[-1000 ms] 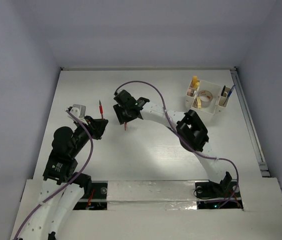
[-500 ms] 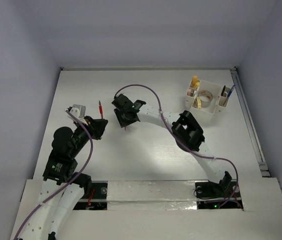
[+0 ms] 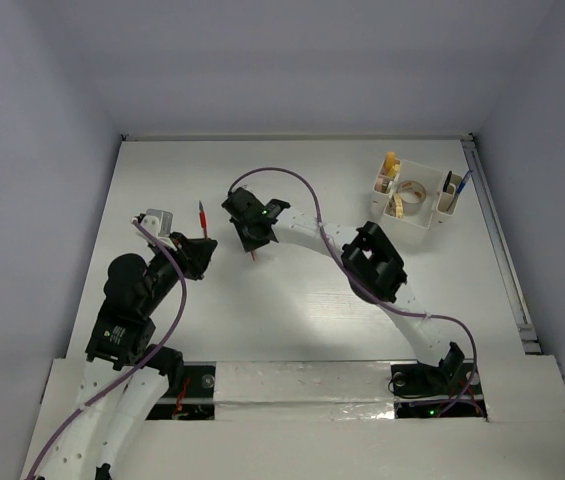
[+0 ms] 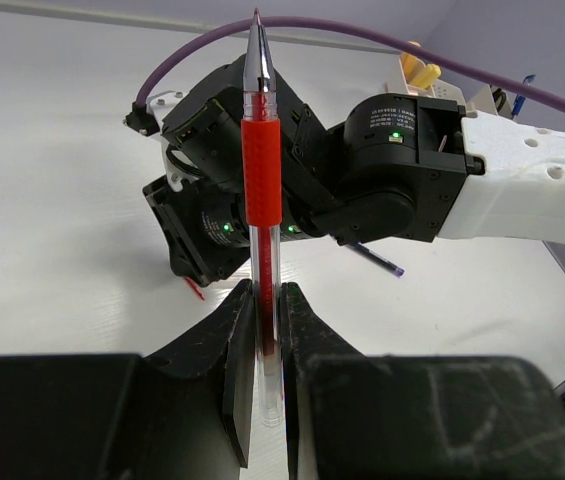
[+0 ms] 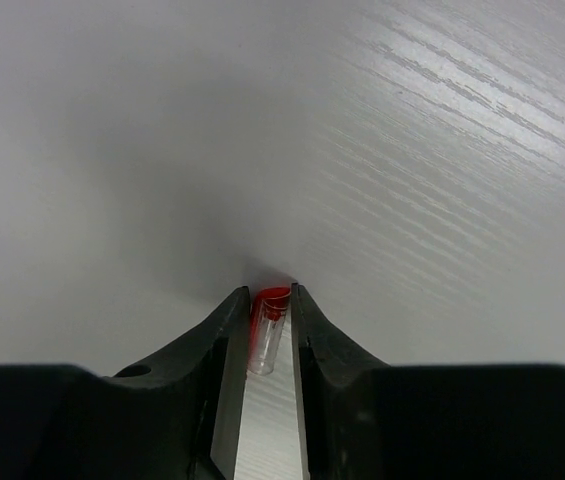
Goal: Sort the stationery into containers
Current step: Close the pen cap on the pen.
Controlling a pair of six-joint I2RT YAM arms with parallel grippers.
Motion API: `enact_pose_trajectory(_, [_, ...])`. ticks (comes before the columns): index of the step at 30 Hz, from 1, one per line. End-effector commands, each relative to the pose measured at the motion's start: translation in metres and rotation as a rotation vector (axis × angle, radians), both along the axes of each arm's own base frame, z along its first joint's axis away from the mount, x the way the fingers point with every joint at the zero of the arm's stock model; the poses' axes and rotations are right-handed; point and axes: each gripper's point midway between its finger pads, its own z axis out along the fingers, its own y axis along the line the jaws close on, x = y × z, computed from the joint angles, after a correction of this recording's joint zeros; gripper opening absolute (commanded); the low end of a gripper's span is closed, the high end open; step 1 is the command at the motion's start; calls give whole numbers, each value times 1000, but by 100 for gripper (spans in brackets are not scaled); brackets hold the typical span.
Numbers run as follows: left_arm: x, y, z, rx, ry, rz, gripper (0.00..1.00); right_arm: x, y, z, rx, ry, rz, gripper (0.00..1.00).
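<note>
Fingers (image 5: 224,345) on the right have narrowed around the red pen cap (image 5: 268,325).

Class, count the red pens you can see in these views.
1 red pen: upright in the left pincer; a red pen cap is between the fingers of the right pincer. More may be hidden.

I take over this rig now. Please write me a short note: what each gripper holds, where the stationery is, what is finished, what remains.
Left gripper: shut on the red pen, held upright.
Right gripper: fingers flank a small red-tipped clear piece on the table; a firm grip cannot be told.
Organizer: tape roll, yellow block and blue pen already inside.
Left to do: both red items, plus a dark pen on the table.
</note>
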Motion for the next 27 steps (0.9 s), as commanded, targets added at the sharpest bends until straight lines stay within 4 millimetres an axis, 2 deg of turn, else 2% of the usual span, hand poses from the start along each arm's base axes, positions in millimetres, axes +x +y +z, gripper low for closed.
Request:
enact_pose_trajectory(1, [-2,0,23,-15,-72,-3,0,-6,6,-8,-20,5,5,27])
enact_pose_trajectory(5, [-2,0,24,-17,-77,-3,0,-7,3,-12,-34,11,0,22])
enact_pose_trajectory(10, [-2,0,24,-17,-77,-5,0,-9,6,-12,-11,20,-9,0])
enact_pose_trajectory(11, [-2,0,23,-16,-74,-5,0,-7,16,-1,48,11,-6,0])
enact_pose_trajectory(13, [-1,0,22,-14,-69,-3,0,-5,29,9,142,-11,-7,0])
enact_pose_trajectory(14, [-1,-1,22,-14,-69,-3,0,-5,35,19,187,-22,-6,0])
enact_pose_trajectory(15, [0,-1,20,-12,-62,-5,0,-4,41,44,251,-46,-2,0])
enact_pose_trajectory(18, [1,-4,18,-11,-49,-17,0,1,50,82,389,-121,-14,0])
enact_pose_trajectory(19, [0,-6,19,-14,-55,-31,0,2,50,112,469,-174,-16,0])
enact_pose_trajectory(21, [-1,-10,18,-19,-56,-58,0,2,44,139,525,-230,-33,0])
enact_pose_trajectory(22, [-2,-12,17,-20,-52,-72,0,0,39,174,583,-276,-31,0])
enact_pose_trajectory(23, [-4,-16,20,-29,-58,-97,0,-3,33,176,607,-299,-35,0])
enact_pose_trajectory(25, [-5,-21,17,-38,-48,-126,0,-9,25,199,669,-340,-30,0])
enact_pose_trajectory(26, [-8,-27,18,-55,-46,-158,0,-15,18,239,757,-401,-25,0])
enact_pose_trajectory(27, [-9,-31,14,-67,-33,-181,0,-18,12,248,781,-418,-30,0])
